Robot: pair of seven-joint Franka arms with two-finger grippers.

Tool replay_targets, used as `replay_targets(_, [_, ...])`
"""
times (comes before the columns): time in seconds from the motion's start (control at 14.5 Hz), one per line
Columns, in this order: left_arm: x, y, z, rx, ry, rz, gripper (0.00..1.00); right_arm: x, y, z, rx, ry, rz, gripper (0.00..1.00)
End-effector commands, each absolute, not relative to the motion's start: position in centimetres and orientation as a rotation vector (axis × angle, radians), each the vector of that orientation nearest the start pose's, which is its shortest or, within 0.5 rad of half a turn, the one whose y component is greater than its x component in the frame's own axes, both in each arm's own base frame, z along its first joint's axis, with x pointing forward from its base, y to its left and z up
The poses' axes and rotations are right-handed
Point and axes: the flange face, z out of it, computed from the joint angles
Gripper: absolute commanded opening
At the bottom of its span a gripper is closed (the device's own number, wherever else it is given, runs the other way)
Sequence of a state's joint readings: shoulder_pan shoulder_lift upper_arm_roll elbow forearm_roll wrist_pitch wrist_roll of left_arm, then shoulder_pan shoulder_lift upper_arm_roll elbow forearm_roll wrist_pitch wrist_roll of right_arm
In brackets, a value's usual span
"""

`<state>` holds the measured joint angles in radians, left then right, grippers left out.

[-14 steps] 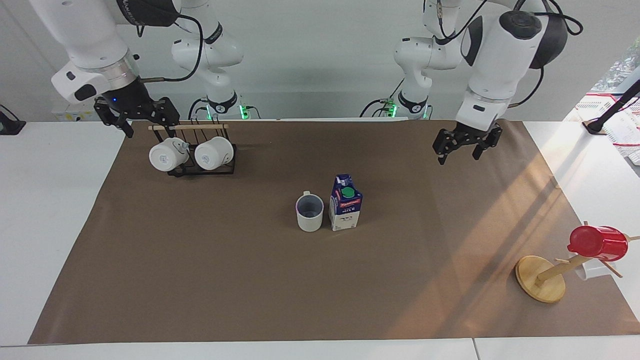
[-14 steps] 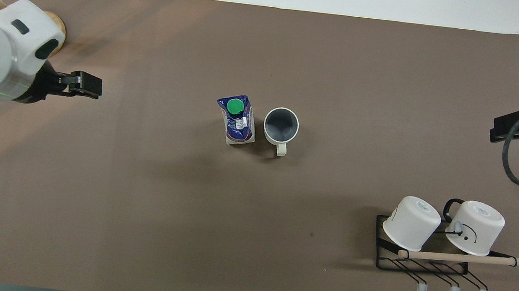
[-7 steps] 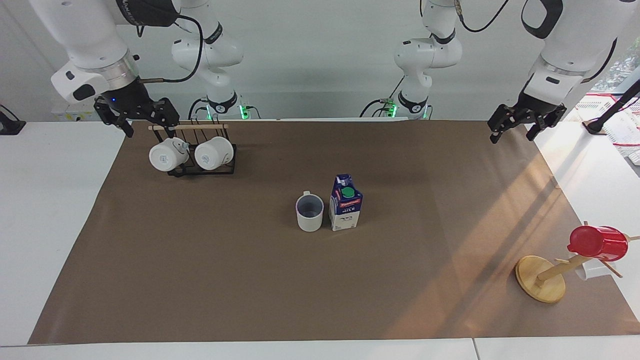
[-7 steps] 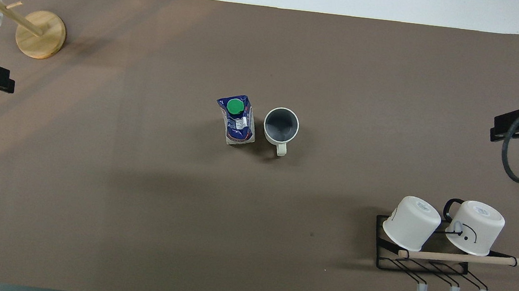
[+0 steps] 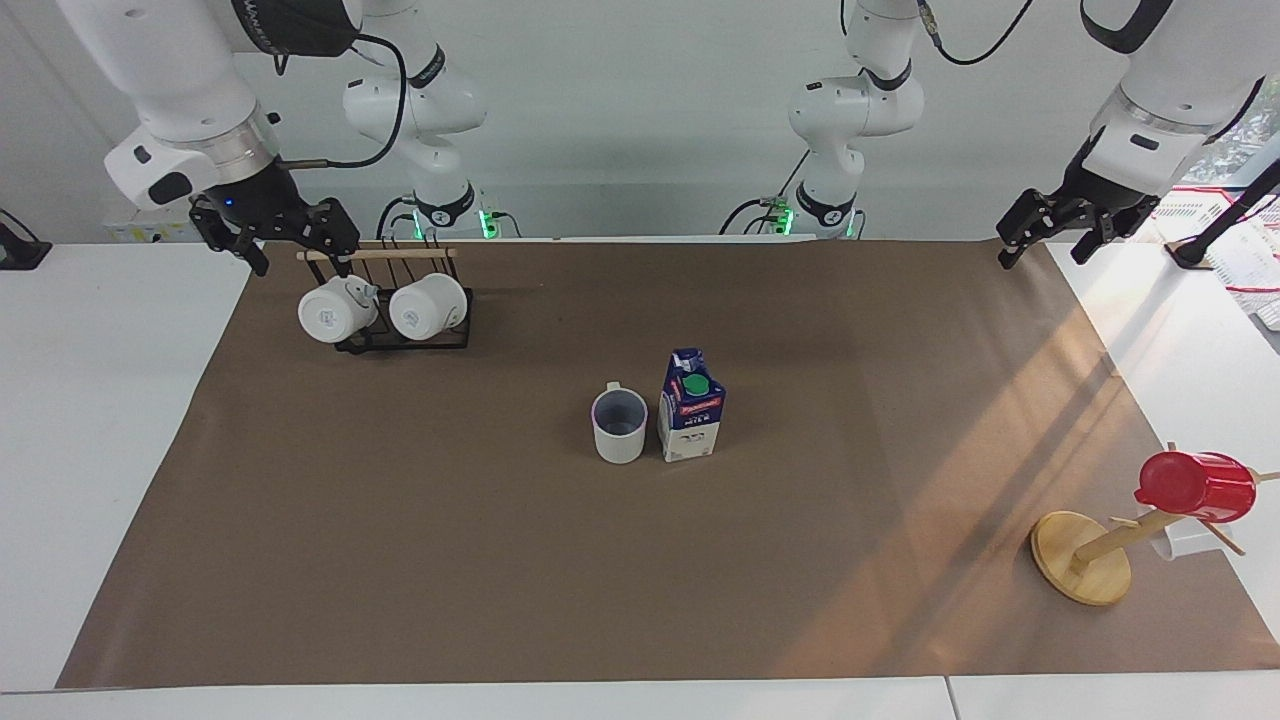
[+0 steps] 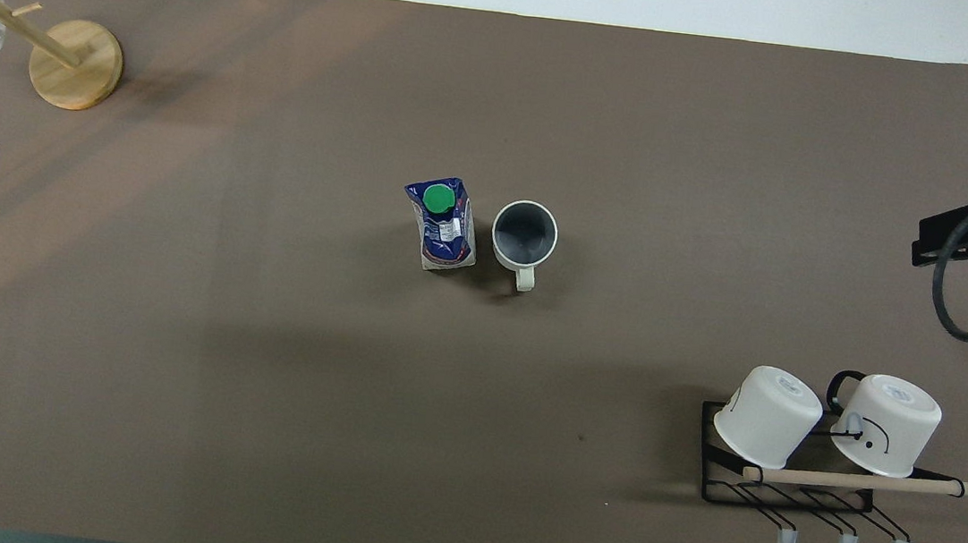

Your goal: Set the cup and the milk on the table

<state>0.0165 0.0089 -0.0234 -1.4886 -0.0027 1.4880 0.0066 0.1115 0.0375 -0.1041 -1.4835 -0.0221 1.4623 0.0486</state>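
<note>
Left gripper (image 5: 1047, 235) has moved up and out past the mat's corner, jaws apart, empty | right gripper (image 5: 272, 237) waits open over the rack (image 5: 400, 300) | cup (image 5: 619, 425) and milk (image 5: 691, 418) upright, side by side, mid-table (image 5: 100, 420) | you should retract clear, touch nothing.

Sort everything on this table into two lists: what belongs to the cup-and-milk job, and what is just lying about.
Belongs to the job:
- cup, upright on the mat
- milk, upright beside the cup
- table

Just lying about:
- black rack holding two white mugs
- wooden mug tree with a red cup
</note>
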Motion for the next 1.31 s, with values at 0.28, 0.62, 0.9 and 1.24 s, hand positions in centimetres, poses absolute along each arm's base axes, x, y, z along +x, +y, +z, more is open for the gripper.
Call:
replay_targets(0.28, [53.77, -0.45, 64.62, -3.163, 0.066, 0.077, 1.0, 54.97, 0.04, 63.52, -3.15, 0.076, 0.082, 1.0])
replay_targets(0.62, [53.9, -0.86, 64.63, -3.163, 0.088, 0.055, 1.0, 55.02, 0.03, 63.58, -3.152, 0.076, 0.079, 1.0])
replay_targets(0.9, [53.93, -0.86, 64.66, -3.163, 0.105, 0.05, 1.0, 55.09, 0.29, 63.86, -3.152, 0.074, 0.067, 1.0])
replay_targets(1.24, [53.93, -0.86, 64.59, -3.163, 0.107, 0.053, 1.0, 55.09, 0.54, 63.86, -3.153, 0.057, 0.067, 1.0])
